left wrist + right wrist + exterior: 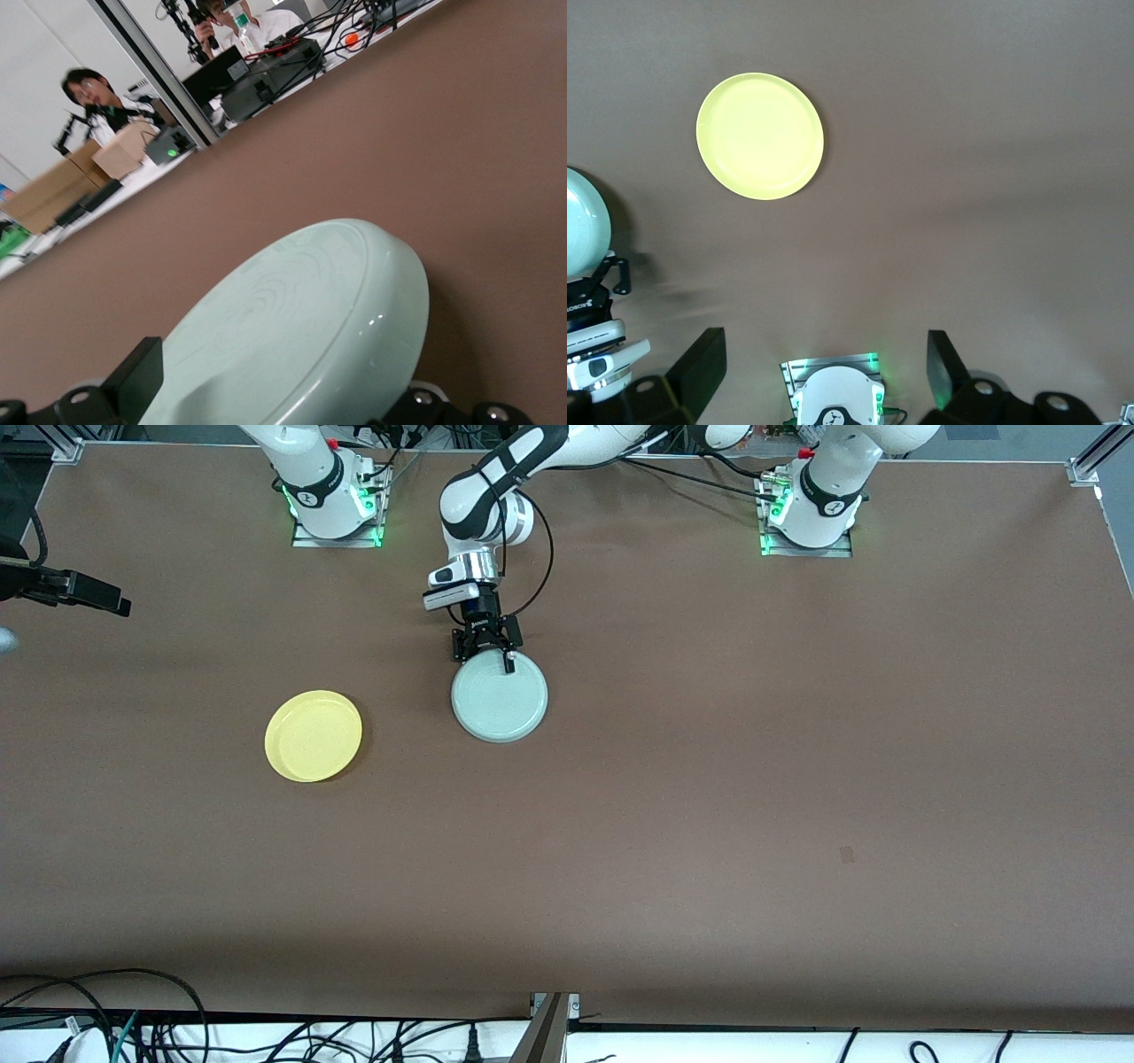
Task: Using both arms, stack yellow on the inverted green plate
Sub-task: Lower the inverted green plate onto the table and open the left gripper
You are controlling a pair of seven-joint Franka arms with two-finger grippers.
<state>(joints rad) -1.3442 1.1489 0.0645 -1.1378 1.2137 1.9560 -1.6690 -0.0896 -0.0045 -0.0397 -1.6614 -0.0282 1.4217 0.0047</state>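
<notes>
The left gripper [485,654] sits low at the green plate's [500,696] rim on the side toward the robot bases, fingers spread wide and straddling the edge without clamping. The plate lies dome-up, so it looks already inverted. The right gripper [824,367] hangs high over the table near its own base, fingers apart and empty, waiting. The yellow plate [313,735] rests rim-up on the table, well apart from the green one, toward the right arm's end and slightly nearer the front camera. Stacking is not yet done.
</notes>
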